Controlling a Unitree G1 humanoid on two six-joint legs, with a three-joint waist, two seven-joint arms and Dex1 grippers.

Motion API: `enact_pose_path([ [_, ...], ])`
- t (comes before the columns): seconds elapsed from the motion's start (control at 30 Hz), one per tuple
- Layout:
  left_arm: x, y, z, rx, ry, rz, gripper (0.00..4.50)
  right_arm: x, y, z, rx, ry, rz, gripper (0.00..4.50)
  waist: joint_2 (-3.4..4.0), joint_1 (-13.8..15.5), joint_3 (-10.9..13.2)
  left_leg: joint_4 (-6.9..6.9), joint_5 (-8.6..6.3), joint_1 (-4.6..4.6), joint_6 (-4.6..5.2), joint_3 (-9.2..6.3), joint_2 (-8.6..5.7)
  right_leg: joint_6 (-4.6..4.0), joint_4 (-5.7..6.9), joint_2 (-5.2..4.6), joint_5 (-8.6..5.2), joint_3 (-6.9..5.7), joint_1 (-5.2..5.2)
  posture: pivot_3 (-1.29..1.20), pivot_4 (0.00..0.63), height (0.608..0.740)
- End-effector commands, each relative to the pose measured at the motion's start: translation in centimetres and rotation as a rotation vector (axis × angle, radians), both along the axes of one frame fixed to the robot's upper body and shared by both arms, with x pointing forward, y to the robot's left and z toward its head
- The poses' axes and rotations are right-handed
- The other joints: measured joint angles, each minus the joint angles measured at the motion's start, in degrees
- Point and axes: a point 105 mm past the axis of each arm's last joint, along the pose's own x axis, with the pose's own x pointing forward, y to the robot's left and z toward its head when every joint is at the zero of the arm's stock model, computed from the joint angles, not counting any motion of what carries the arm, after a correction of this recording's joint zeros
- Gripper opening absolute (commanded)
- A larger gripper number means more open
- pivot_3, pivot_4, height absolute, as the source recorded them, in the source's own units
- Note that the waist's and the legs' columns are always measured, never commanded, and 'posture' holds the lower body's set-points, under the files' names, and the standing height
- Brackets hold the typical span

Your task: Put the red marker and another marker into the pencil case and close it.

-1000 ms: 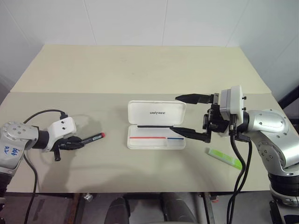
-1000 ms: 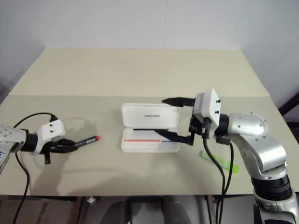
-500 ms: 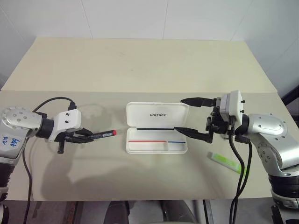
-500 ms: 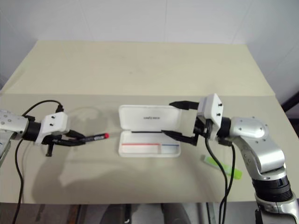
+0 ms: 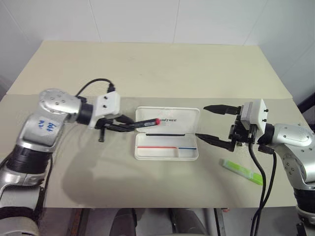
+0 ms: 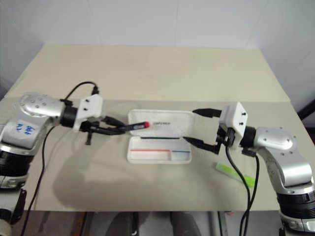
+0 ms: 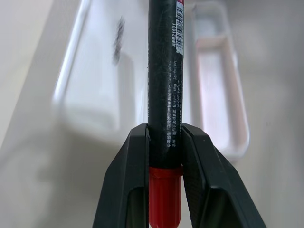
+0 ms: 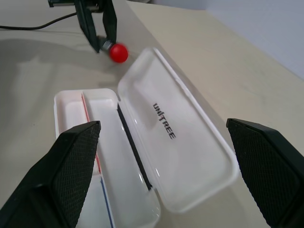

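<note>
Above the open pencil case (image 5: 167,140), the left gripper (image 5: 118,125) pinches the red marker (image 5: 143,123), seemingly near-level, pointing rightward.

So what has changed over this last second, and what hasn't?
The left gripper, shut on the red marker, carried it rightward until its tip is over the open pencil case. The right gripper drew back from the case, still open. Case and green highlighter stayed put.

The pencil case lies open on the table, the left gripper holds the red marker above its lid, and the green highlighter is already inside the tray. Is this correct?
Not quite. The green highlighter is not in the tray; the left eye view shows it on the table, beside the pencil case, near the right gripper. The case is open, and the left gripper holds the red marker above the lid.
</note>
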Motion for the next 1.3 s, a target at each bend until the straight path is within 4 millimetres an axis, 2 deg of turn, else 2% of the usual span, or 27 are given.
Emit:
enact_pose_path([
  [0.03, 0.4, -1.2, 0.1, 0.004, -0.008, -0.025, 0.56, -1.1, -1.0, 1.6, -0.016, -0.058, -0.019, 4.50, 0.00, 0.04, 0.00, 0.00, 0.00, 0.00, 0.00, -0.01, 0.00, 0.00, 0.03, 0.01, 0.00, 0.00, -0.01, 0.00, 0.150, 0.740],
  [0.2, 0.6, -3.2, -0.8, 0.003, 0.029, -0.056, 0.56, -1.7, -1.7, 1.8, -0.023, -0.068, -0.076, 4.50, 0.00, 0.11, 0.00, 0.15, 0.01, 0.01, 0.00, -0.04, 0.00, 0.01, 0.15, 0.02, -0.01, 0.00, 0.01, 0.00, 0.150, 0.740],
  [0.37, 1.1, -4.8, -1.8, 0.011, 0.044, -0.061, 0.56, -2.3, -1.3, 1.8, -0.008, -0.070, -0.098, 4.50, -0.01, 0.04, 0.01, 0.46, 0.00, 0.00, 0.01, -0.06, -0.02, 0.08, 0.22, 0.02, 0.03, 0.03, 0.09, 0.00, 0.150, 0.740],
  [0.63, 2.3, -6.9, -3.1, 0.027, 0.013, -0.061, 0.56, -2.7, -1.0, 1.9, 0.010, -0.081, -0.126, 4.50, -0.08, 0.12, 0.04, 0.61, 0.00, 0.11, 0.02, -0.16, -0.10, 0.19, 0.16, 0.00, 0.09, 0.07, 0.41, 0.00, 0.150, 0.740],
  [0.8, 2.8, -7.4, -3.7, 0.050, -0.030, -0.067, 0.56, -2.9, -0.8, 2.1, 0.016, -0.087, -0.136, 4.50, -0.08, 0.09, 0.04, 0.53, -0.01, 0.12, 0.04, -0.19, -0.10, 0.18, 0.12, 0.01, 0.09, 0.07, 0.42, 0.00, 0.150, 0.740],
  [0.87, 2.7, -7.9, -3.5, 0.021, -0.022, -0.075, 1.30, -2.9, -0.8, 2.2, 0.017, -0.089, -0.138, 4.50, -0.08, 0.16, 0.04, 0.52, -0.02, 0.11, 0.05, -0.19, -0.10, 0.19, 0.12, 0.01, 0.08, 0.07, 0.42, 0.00, 0.150, 0.740],
  [1.03, 2.3, -8.5, -2.8, -0.013, -0.014, -0.104, 2.83, -2.8, -0.7, 2.3, 0.020, -0.092, -0.137, 4.50, -0.08, 0.22, 0.05, 0.53, -0.02, 0.10, 0.06, -0.19, -0.10, 0.19, 0.10, 0.01, 0.08, 0.07, 0.43, 0.00, 0.150, 0.740],
  [1.3, 0.8, -8.6, -1.1, -0.090, 0.019, -0.157, 2.83, -2.6, -0.6, 1.8, 0.017, -0.053, -0.126, 4.50, -0.09, 0.25, 0.05, 0.53, -0.02, 0.11, 0.06, -0.20, -0.10, 0.19, 0.10, 0.01, 0.08, 0.07, 0.44, 0.00, 0.150, 0.740],
])
